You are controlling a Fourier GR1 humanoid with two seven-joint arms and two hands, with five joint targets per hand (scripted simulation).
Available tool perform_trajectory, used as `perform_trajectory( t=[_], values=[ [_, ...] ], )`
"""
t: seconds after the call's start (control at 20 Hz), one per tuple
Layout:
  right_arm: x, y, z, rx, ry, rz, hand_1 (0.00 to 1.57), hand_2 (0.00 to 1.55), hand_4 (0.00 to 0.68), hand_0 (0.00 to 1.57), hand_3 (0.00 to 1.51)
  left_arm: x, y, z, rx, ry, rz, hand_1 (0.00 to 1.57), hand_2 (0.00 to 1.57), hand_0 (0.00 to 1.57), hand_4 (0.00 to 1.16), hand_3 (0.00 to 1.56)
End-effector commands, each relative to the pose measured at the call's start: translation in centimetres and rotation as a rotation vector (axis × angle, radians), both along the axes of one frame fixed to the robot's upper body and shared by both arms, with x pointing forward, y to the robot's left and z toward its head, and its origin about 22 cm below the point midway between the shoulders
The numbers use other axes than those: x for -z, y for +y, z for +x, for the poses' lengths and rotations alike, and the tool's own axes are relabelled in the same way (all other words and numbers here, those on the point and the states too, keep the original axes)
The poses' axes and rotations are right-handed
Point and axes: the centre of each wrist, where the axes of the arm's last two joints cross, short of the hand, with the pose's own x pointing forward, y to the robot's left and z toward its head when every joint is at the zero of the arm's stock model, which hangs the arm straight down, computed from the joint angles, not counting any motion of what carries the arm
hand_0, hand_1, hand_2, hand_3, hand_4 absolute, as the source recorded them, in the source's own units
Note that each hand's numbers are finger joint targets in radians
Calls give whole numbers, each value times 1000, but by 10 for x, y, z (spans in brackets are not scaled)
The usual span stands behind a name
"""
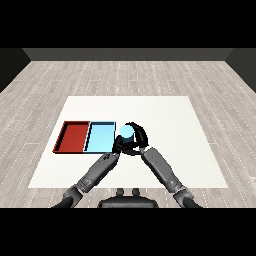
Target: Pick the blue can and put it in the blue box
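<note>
The light blue can (125, 132) is held upright just right of the light blue tray (99, 137), near that tray's right rim. My right hand (138, 136) is curled round the can from the right and behind. My left hand (119, 146) is tucked close under and left of the can, at the tray's near right corner; its fingers are too crowded against the can to read.
The red tray (73, 136) lies directly left of the light blue tray, sharing a wall with it. Both sit on the left half of the white table (170, 130), which spreads wide to the right and behind the hands.
</note>
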Motion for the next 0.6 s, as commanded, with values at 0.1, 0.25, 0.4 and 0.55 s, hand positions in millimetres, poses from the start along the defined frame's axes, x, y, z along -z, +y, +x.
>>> perform_trajectory(
  t=[0.1, 0.25, 0.4, 0.55],
  values=[
    [-7, 16, -2, -13, -11, -14, 1468, 1468, 528, 1468, 1374, -5, -19, -17, 30, 10, -12, 0, 0, 0, 0, 0],
    [-6, 15, -20, -17, -12, -35, 1433, 1447, 522, 1433, 1351, 1, 19, 11, 18, 3, 16, 0, 0, 0, 0, 0],
    [-6, 25, -15, -42, -9, -20, 1441, 1448, 487, 1441, 1352, -4, -19, 2, 45, -36, 26, 0, 0, 0, 0, 0],
    [7, 13, -17, -51, -11, -15, 1446, 1447, 497, 1446, 1363, -14, -27, 0, -17, 49, 16, 0, 0, 0, 0, 0]
  ],
)
